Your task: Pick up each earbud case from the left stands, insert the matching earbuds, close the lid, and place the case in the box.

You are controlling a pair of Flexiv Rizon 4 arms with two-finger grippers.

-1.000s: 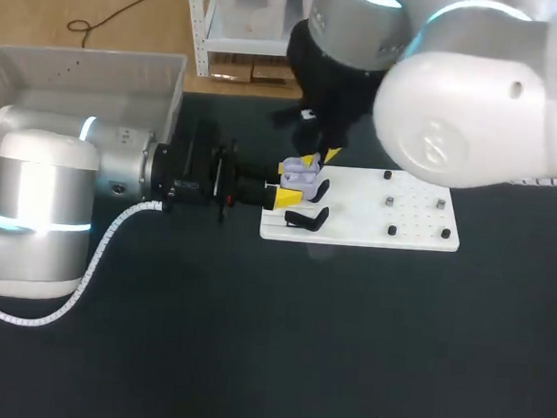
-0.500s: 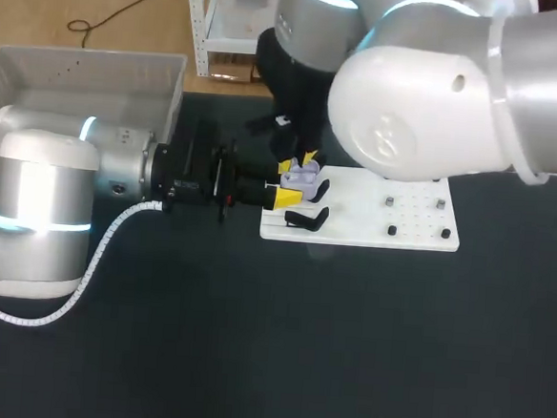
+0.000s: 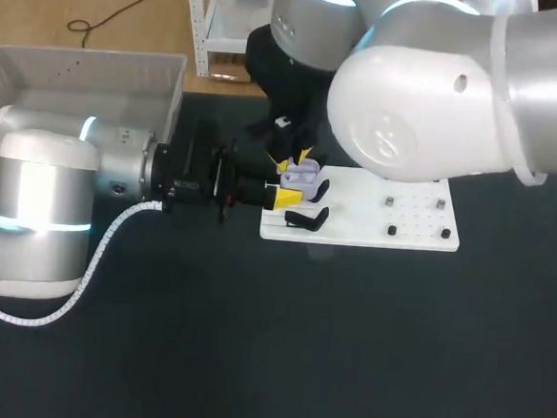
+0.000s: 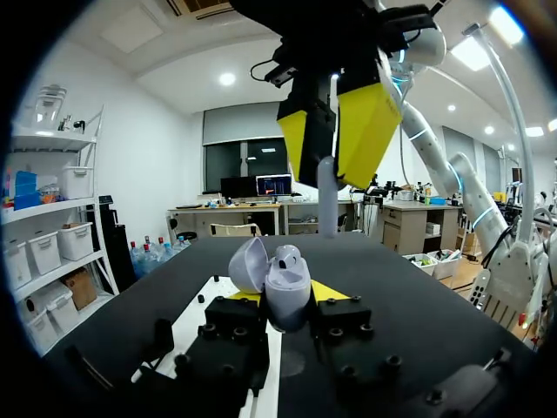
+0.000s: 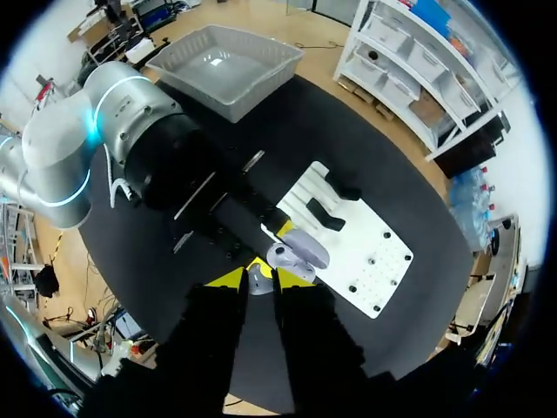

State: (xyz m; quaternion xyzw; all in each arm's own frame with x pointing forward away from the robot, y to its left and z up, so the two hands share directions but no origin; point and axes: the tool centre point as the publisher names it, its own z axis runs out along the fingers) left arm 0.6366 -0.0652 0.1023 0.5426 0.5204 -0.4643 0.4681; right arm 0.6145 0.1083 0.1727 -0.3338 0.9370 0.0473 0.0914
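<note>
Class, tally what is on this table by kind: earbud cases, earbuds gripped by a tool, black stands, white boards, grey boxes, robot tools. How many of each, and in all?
open lavender plastic earbud case: 1
pale earbud in the right tool: 1
black stands: 2
flat white board: 1
grey plastic box: 1
yellow-tipped tools, left tool and right tool: 2
Total: 8
</note>
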